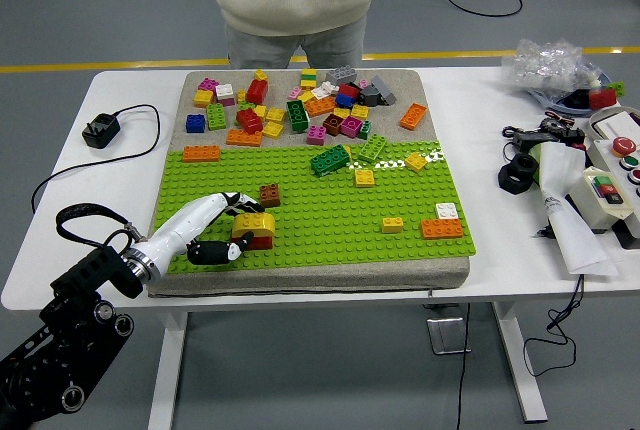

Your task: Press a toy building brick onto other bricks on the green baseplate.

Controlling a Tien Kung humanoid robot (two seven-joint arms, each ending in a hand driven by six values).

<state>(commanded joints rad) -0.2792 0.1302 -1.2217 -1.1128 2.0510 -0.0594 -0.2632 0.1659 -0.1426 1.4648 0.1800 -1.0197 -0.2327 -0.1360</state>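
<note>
On the near-left part of the green baseplate (330,230), a yellow arched brick (255,222) sits on top of a red brick (262,242). My left hand (238,228) reaches in from the lower left and is shut on the yellow brick, its white fingers (236,203) over the brick's far-left side and its black thumb (212,251) at the near side. A brown brick (270,194) stands just behind. My right hand does not show.
Loose bricks (300,110) lie heaped on the grey mat behind the baseplate. Green (328,159), yellow (392,224) and orange (440,228) bricks sit on the plate. A person stands at the far edge. A charger (100,130) lies left; devices (600,190) are right.
</note>
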